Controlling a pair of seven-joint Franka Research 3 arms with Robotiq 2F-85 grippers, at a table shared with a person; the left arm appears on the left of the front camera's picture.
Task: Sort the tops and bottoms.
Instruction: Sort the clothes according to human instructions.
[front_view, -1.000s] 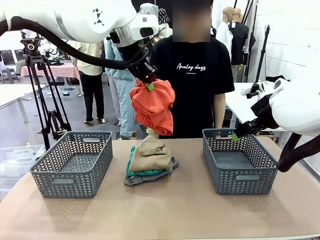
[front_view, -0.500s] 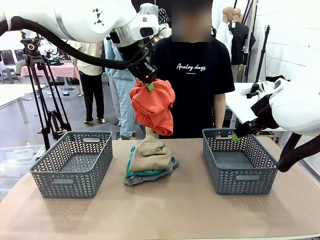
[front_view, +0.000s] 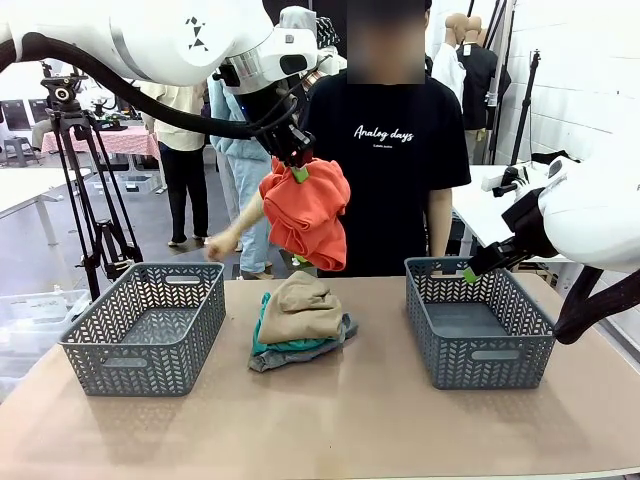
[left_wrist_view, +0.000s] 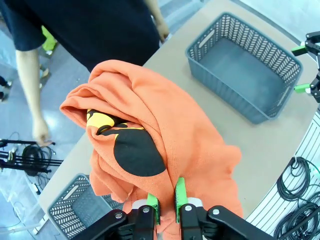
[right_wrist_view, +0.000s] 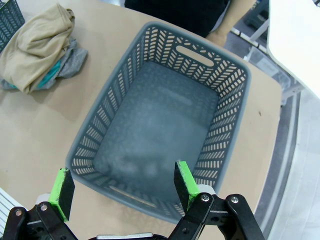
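My left gripper (front_view: 298, 170) is shut on the orange-red garment (front_view: 308, 212), which hangs bunched high above the table's middle in front of the person. In the left wrist view the green fingertips (left_wrist_view: 179, 192) pinch the orange cloth (left_wrist_view: 165, 130), which bears a black and yellow print. Below it a pile lies on the table, with the tan-beige garment (front_view: 298, 305) on top of the teal-green one (front_view: 268, 343) and the grey one (front_view: 305, 355). My right gripper (right_wrist_view: 122, 184) stands open over the near end of the right basket (right_wrist_view: 196, 56), holding nothing.
A grey basket (front_view: 140, 355) sits at the table's left and another (front_view: 490, 362) at its right; both look bare inside. The person stands at the far edge, with one hand (front_view: 220, 245) held out over the left basket's far side. A tripod (front_view: 85, 170) stands beyond the left basket.
The person's hand has come out to the left, above the far side of the left basket. Both arms and the hanging garment have stayed put.
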